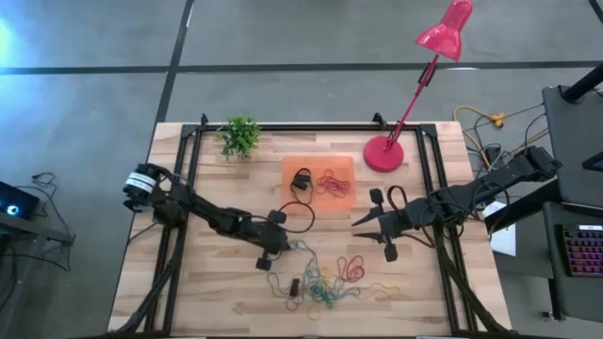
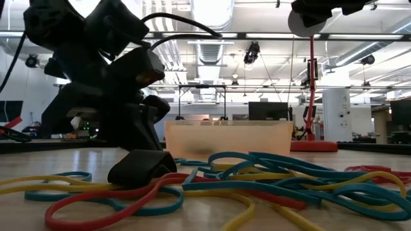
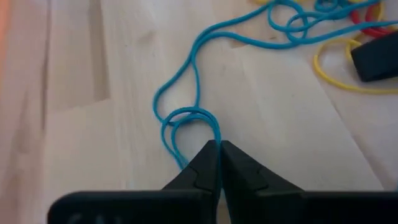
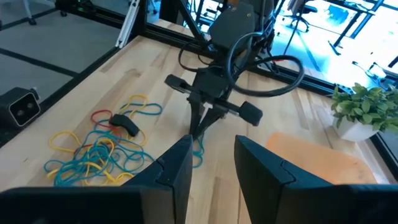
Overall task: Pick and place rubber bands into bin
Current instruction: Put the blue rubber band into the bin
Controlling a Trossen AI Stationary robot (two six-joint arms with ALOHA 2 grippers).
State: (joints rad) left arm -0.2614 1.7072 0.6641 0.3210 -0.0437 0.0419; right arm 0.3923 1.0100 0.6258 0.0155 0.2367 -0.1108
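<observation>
Blue band point(image 3: 186, 118) pinched between shut left fingers point(image 3: 219, 163) on the wood. From above: pile point(image 1: 325, 281) near the table's front edge, well short of the bin point(image 1: 318, 182). Right gripper point(image 4: 211, 163) parted, empty. Light, limp, stretchy; best nipped at one strand.

You have a light wooden table point(image 1: 217, 292). On it lie a loose heap of rubber bands point(image 1: 325, 281), the orange bin point(image 1: 318, 184) farther back, a small potted plant point(image 1: 240, 136) at the back left, and the red lamp base point(image 1: 383, 153) just beside the bin.
</observation>
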